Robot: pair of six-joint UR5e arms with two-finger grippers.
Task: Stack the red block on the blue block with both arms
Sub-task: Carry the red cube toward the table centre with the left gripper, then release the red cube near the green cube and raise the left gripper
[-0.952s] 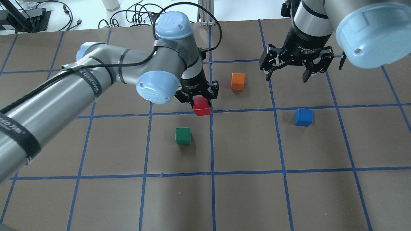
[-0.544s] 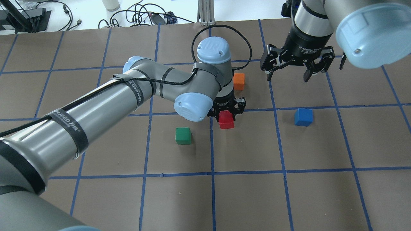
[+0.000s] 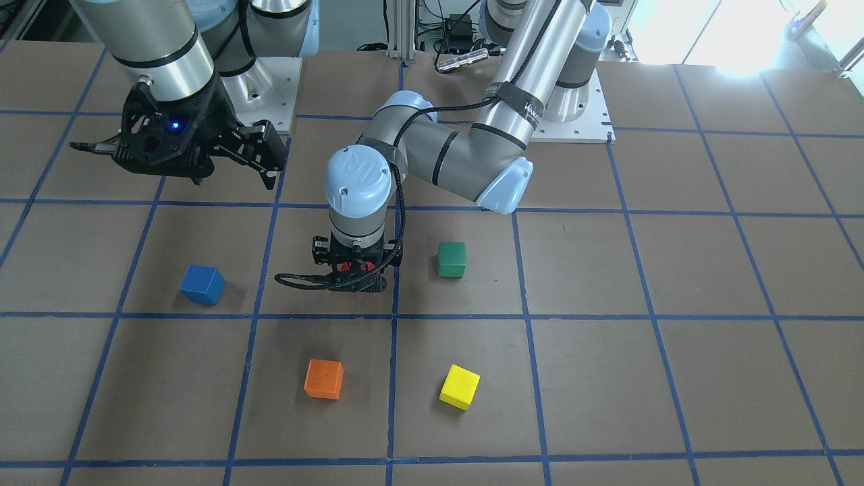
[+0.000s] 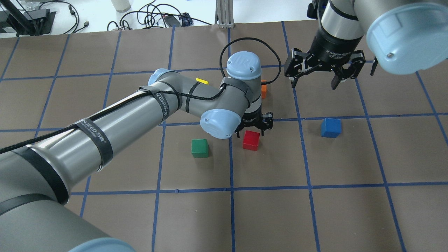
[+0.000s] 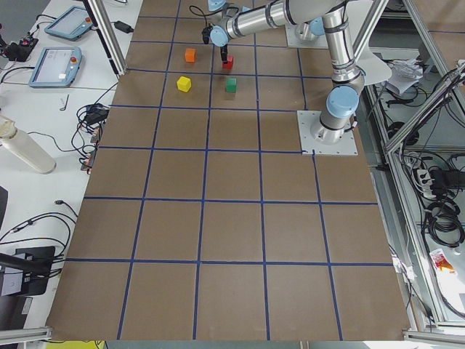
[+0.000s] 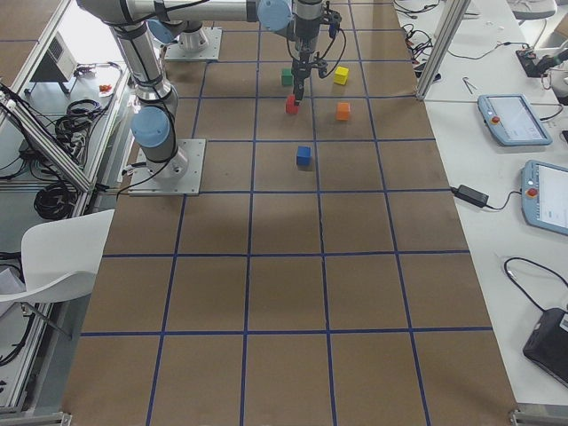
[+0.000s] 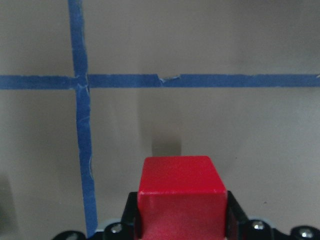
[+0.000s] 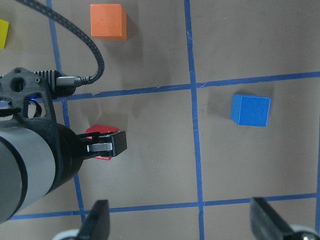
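Note:
The red block point(image 4: 251, 140) is between the opening fingers of my left gripper point(image 4: 252, 132), low over the brown mat just right of the centre line. In the left wrist view the red block point(image 7: 182, 192) sits between the two black fingers. The blue block point(image 4: 330, 127) stands alone on the mat about one grid square to the right; it also shows in the front view point(image 3: 202, 284) and in the right wrist view point(image 8: 250, 110). My right gripper point(image 4: 313, 84) hangs open and empty above the mat, beyond the blue block.
A green block point(image 4: 200, 148) sits left of the red one. An orange block point(image 3: 324, 379) and a yellow block point(image 3: 460, 387) lie on the far side, partly hidden behind my left arm in the overhead view. Blue tape lines grid the mat.
My left arm has carried the red block to the right and toward the robot's side, across the centre line and lower. The right arm and the other blocks have not moved.

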